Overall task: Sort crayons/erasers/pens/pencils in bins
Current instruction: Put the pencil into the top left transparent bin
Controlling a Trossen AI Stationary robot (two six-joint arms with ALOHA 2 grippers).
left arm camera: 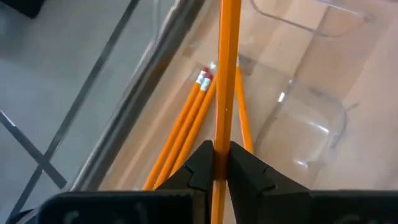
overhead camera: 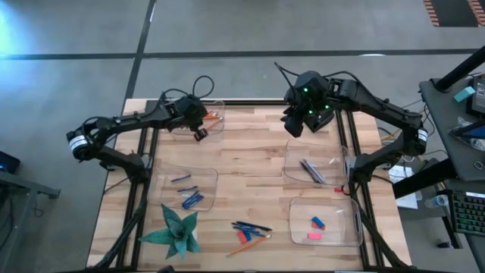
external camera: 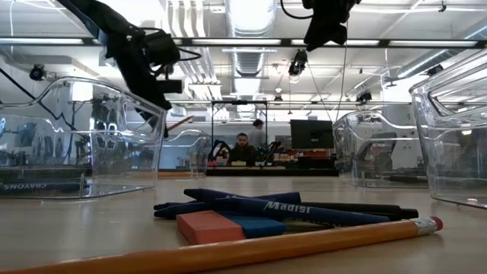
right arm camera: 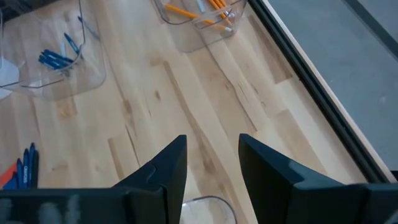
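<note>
The left gripper [left arm camera: 216,163] hangs over the far-left bin [overhead camera: 214,127], fingers clamped on one orange pencil [left arm camera: 225,74] that runs straight out from between them. It is held above the bin, apparently so it can drop beside the other pencils [left arm camera: 186,121] already lying there.

The right gripper [right arm camera: 211,163] hovers high over the far right of the table [overhead camera: 258,163], its jaws parted and holding nothing; it looks to be waiting or between picks.

From above, the sorting reads clearly: blue crayons [overhead camera: 189,199] in the near-left bin [overhead camera: 163,182], dark pens [overhead camera: 312,171] in the right bin [overhead camera: 294,155], a blue and a pink eraser [overhead camera: 315,228] in the near-right bin [overhead camera: 299,241], and a green leafy plant [overhead camera: 176,231] at the front. An unsorted cluster [overhead camera: 250,232] remains at the front edge.

The table-level camera resolves that cluster: a loose pencil [external camera: 228,255] in front, erasers [external camera: 228,226] and pens [external camera: 289,209] behind. Only the left wrist camera shows the grip itself.
</note>
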